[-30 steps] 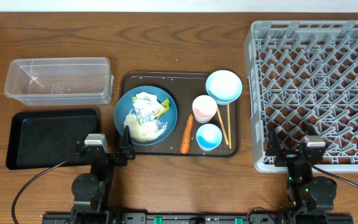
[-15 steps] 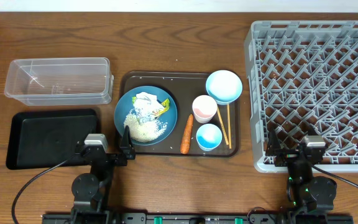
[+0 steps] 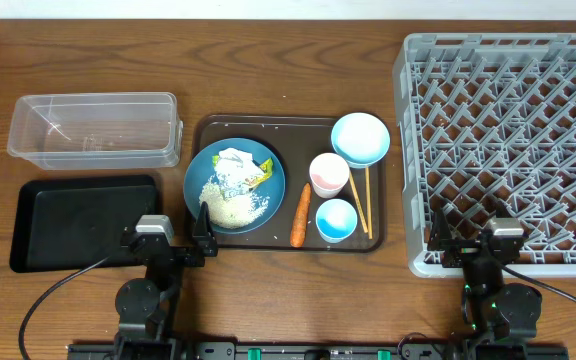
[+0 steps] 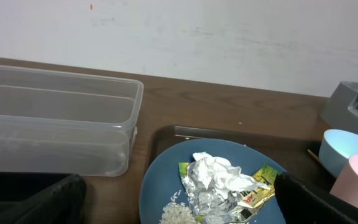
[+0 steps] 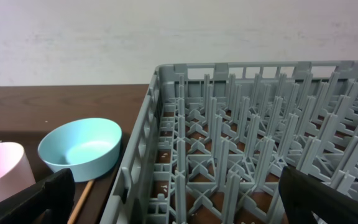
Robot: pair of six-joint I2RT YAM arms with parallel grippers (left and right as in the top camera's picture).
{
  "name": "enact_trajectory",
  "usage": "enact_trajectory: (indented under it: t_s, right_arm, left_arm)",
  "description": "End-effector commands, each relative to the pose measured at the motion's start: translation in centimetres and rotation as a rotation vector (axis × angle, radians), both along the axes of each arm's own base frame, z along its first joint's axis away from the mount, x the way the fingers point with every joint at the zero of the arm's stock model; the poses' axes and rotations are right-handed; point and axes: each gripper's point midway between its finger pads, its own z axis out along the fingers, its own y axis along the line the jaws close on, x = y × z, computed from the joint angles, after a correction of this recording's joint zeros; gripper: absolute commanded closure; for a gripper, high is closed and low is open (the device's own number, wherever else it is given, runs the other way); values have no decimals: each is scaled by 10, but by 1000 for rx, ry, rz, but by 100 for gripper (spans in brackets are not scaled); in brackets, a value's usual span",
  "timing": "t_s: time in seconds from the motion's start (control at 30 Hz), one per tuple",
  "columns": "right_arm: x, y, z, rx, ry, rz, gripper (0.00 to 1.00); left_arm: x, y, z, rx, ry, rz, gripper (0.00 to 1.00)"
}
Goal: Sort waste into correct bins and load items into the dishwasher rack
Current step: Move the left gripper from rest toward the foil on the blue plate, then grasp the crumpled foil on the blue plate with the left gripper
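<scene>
1. Left gripper and right gripper gape wide, empty.
2. Crumpled silver foil ball, in the wide dark-blue bowl at the dark-brown tray's left end, half-hides the yellow-green wrapper.

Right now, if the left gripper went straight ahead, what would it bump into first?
That can't be told: the dark-blue bowl is just ahead of the open left gripper, but the gripper's height over the rim is unclear, so it might meet the bowl or pass over it.
</scene>
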Motion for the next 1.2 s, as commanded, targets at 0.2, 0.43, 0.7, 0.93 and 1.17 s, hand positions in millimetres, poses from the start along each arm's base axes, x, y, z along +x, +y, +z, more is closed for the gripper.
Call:
enact_trajectory:
  t_s: [0.2,0.43,0.7,0.93,1.17]
  right_arm:
    - [0,1,-1,-19,0,1,1]
    - [0,1,0,70,2,-6,1]
    - [0,7,16,289,-32,21,1]
    - [3,5,62,120,-63,21,1]
    - [34,1,101,6,22,0,1]
  left_arm:
    - [0,1,-15,6,42,3,2]
    - [0,1,-7,-54,15,10,2]
    - [-1,1,14,-113,79,20,2]
    - [12,-1,34,-99,264,27,2]
    - [30,-12,46,-101,524,-16,2]
